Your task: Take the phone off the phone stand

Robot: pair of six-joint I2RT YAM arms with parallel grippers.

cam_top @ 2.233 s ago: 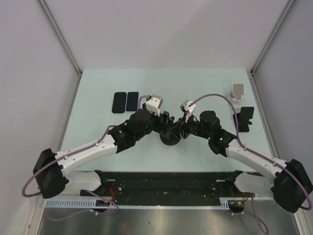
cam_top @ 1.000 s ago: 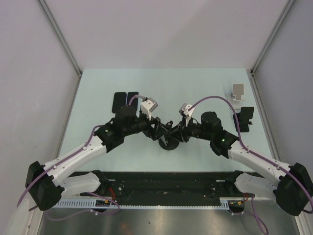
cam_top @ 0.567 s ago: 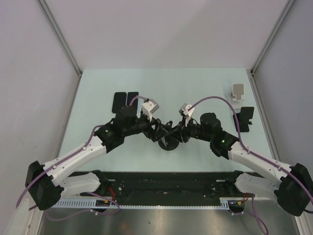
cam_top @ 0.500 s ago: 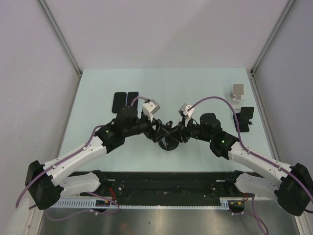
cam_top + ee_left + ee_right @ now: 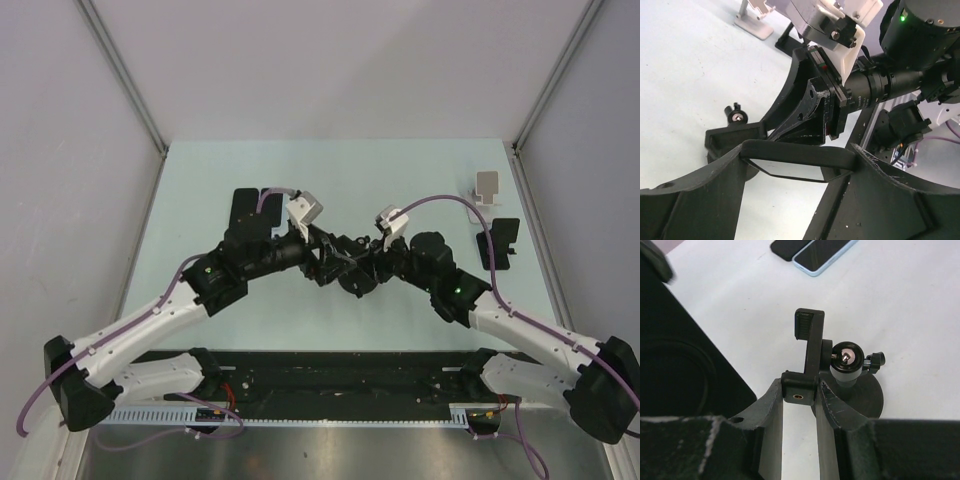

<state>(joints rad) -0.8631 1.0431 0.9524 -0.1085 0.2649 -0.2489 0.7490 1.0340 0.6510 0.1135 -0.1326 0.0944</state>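
The phone, a black slab with a glossy screen, lay crosswise, gripped edge to edge by the left tool. The black phone stand had a round base, ball joint and side knob. Its empty clamp arm stood upright, pinched by the right tool.

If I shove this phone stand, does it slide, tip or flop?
Probably top-heavy: the phone stand has a tall clamp arm over a small round base, so it may tip. Its ball joint could swivel unless the thumbscrew is tight; the right fingers steady it.
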